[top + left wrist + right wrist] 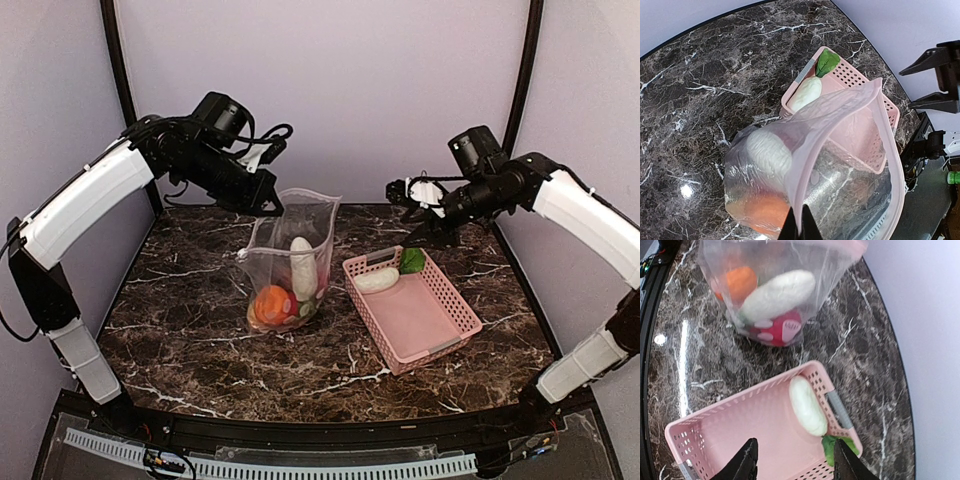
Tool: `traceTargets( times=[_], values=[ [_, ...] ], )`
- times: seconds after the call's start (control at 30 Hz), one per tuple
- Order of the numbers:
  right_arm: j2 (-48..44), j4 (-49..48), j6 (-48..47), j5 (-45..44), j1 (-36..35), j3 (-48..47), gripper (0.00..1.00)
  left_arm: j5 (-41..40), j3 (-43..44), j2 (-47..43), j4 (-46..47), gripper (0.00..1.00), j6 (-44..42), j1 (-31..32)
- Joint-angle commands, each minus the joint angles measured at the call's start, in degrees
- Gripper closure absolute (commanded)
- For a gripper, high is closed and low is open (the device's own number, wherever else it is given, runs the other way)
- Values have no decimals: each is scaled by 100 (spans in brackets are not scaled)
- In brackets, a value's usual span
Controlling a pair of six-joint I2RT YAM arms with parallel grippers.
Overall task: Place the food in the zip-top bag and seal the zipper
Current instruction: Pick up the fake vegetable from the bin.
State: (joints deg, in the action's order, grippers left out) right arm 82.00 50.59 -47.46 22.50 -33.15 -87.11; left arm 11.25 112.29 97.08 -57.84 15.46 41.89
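Observation:
The clear zip-top bag (290, 262) stands upright on the table, mouth up, with a white radish (302, 265), an orange piece (272, 303) and a red spotted piece (776, 328) inside. My left gripper (272, 208) is shut on the bag's pale zipper rim (805, 180) and holds it up and open. One white radish (376, 280) with green leaves (412, 261) lies in the far corner of the pink basket (425, 325). My right gripper (408, 194) is open and empty, high above the basket's far end; in the right wrist view the radish (807, 405) lies below the fingers.
The pink mesh basket stands right of the bag on the dark marble table (180, 330). Lilac walls enclose the back and sides. A white perforated strip (300, 466) runs along the near edge.

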Motion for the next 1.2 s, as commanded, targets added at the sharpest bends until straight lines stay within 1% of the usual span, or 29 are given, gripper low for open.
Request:
traceTargets(
  times=[0.0, 0.1, 0.13, 0.17, 0.2, 0.23, 0.33, 0.43, 0.5, 0.63, 0.7, 0.8, 0.93, 1.0, 1.07, 1.17],
  values=[
    [-153, -346, 123, 177, 343, 753, 50, 6, -234, -401, 151, 99, -104, 10],
    [-141, -364, 134, 177, 388, 1112, 43, -39, -391, -505, 255, 99, -98, 5],
    [-102, -426, 148, 81, 390, 1217, 38, -19, -466, -545, 282, 99, -97, 4],
    [-50, -582, 231, -100, 389, 1301, 27, 2, -522, -565, 353, 99, -92, 10],
    [5, -717, 307, -300, 388, 1373, 8, 10, -616, -611, 392, 99, -85, 11],
    [74, -845, 327, -494, 388, 1435, 2, 27, -671, -633, 492, 99, -69, 12],
    [69, -1523, 366, -1105, 410, 1688, 1, 43, -825, -694, 625, 99, -28, 12],
    [15, -2044, 746, -1656, 414, 1743, 1, 24, -837, -685, 618, 99, -33, 12],
    [53, -2040, 906, -1775, 414, 1581, 1, 12, -837, -682, 614, 99, -34, 10],
    [397, -1353, 818, -2413, 178, 1151, 1, 82, -910, -683, 715, 99, -24, 12],
    [494, -678, 545, -1810, 175, 853, 1, 123, -915, -668, 732, 99, -4, 12],
    [443, -560, 616, -1207, 203, 728, 1, 112, -903, -641, 712, 99, 5, 12],
    [711, -495, 611, -973, 211, 596, 1, 73, -902, -640, 668, 99, 5, 11],
    [814, -364, 674, -697, 220, 442, 1, 75, -906, -655, 655, 99, 9, 7],
    [815, -382, 713, -351, 216, 353, 1, 57, -914, -670, 640, 99, 9, 12],
    [752, -523, 649, -79, 214, 269, 1, 22, -919, -691, 616, 99, -6, 12]
  ],
)
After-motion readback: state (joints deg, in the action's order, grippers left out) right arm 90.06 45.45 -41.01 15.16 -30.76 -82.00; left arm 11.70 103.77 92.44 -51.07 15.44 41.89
